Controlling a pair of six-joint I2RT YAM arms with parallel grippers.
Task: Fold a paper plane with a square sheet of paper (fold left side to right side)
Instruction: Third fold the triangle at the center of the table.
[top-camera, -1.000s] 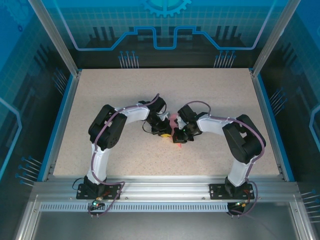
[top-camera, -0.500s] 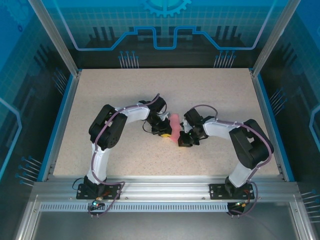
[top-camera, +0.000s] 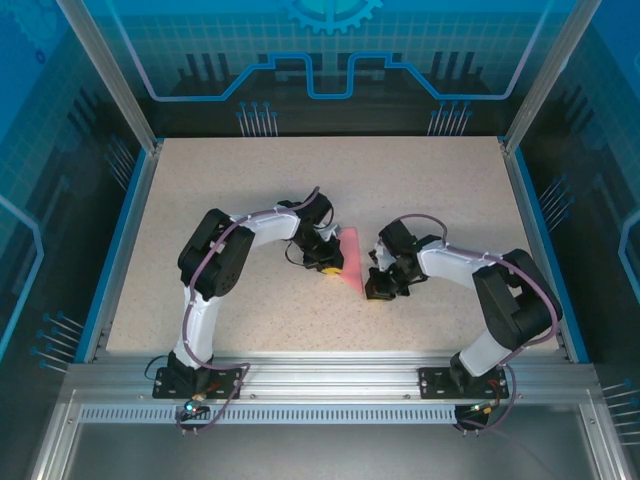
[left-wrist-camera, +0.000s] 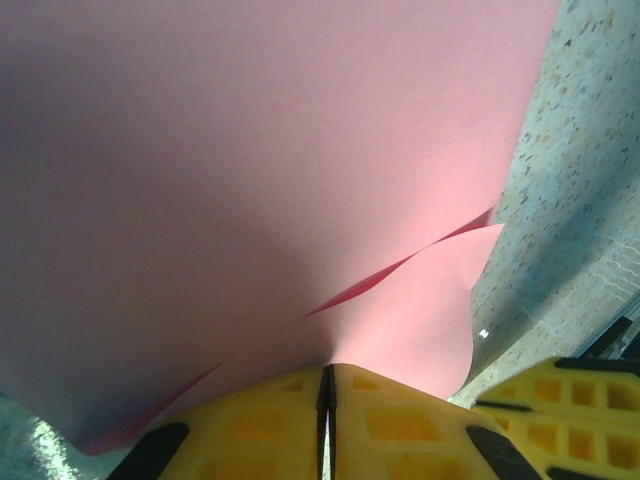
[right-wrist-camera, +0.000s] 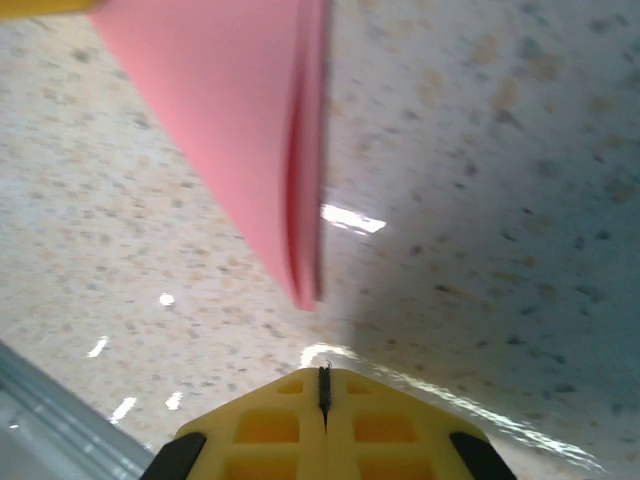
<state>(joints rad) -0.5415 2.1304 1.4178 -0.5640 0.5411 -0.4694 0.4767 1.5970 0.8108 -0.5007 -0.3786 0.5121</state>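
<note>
I see the paper (top-camera: 350, 262) near the table (top-camera: 450, 200) centre, folded to a slim pink triangle w/ its tip toward the near side, layers gaping a bit. L gripper (top-camera: 333, 264) pinches its left edge, jaws nearly closed. R gripper (top-camera: 375, 291) is closed on nothing, just right of the tip.

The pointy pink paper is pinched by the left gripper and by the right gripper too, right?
Not quite. The right gripper is shut on nothing: in the right wrist view the tip of the pink paper stops short of it. The left gripper does pinch the paper.
</note>
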